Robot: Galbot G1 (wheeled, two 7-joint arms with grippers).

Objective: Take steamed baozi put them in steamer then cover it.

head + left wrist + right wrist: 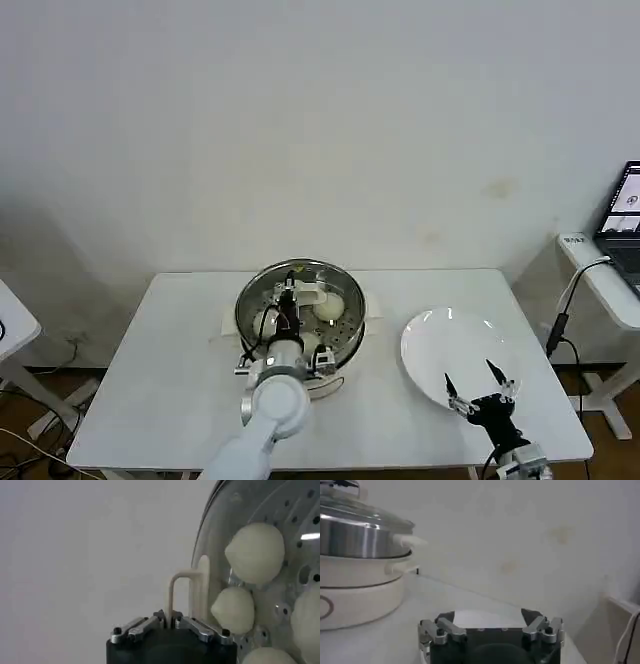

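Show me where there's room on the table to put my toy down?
Bare tabletop lies left of the steamer, out to the table edge, and in the strip between the steamer and the white plate. The middle is crowded: the left gripper holds the glass lid handle over the baozi. The right gripper hovers open over the plate.

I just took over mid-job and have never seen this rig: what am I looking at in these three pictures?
It is a two-armed robot at a white table. The head view looks down from above; the other two come from wrist cameras. The left end effector is shut on the cream handle of the round glass lid, which sits on the shiny steel steamer pot. Inside lie round cream-white buns. The right end effector hangs open over the flat white plate.
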